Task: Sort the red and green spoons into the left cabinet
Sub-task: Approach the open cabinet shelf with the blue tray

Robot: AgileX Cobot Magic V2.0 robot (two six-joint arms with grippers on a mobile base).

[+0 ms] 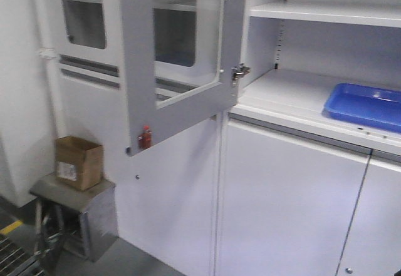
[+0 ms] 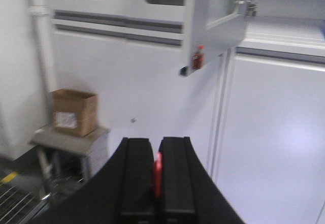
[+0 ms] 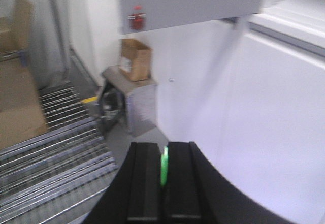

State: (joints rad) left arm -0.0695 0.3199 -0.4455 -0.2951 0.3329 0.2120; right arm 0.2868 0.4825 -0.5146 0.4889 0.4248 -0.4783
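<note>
The L hand (image 2: 155, 147) is seen from its wrist cam w/ both black fingers (image 2: 136, 178) pressed nearly together, clamped on the red spoon (image 2: 158, 176). Only a thin red strip is shown btwn the pads, upright in the gap, so bowl vs handle can't be told. The R hand (image 3: 163, 146) is held likewise, its fingers closed on the green spoon (image 3: 164, 167), of which a narrow green sliver is seen in the slot. Both spoons are held in the air, apart from the cabinet (image 1: 282, 194) and not on any shelf.

In the front view the pale grey-white cabinet is shown w/ its lower doors shut. Above them, at right, an open compartment is seen w/ a wide flat shelf (image 1: 282, 91). A blue tray (image 1: 366, 104) is set on that shelf toward the right edge of view. A grey-framed glazed door (image 1: 182, 110) is swung open left of the compartment, w/ a small red item (image 1: 145, 137) fixed near its lower corner; what it is can't be made out.

Low at left, a cardboard box (image 1: 78, 161) is rested on a small metal stand (image 1: 84, 204) just beside the cabinet wall. Metal floor grating (image 3: 51, 153) is shown, blurred, in the R wrist view, left of the stand.
</note>
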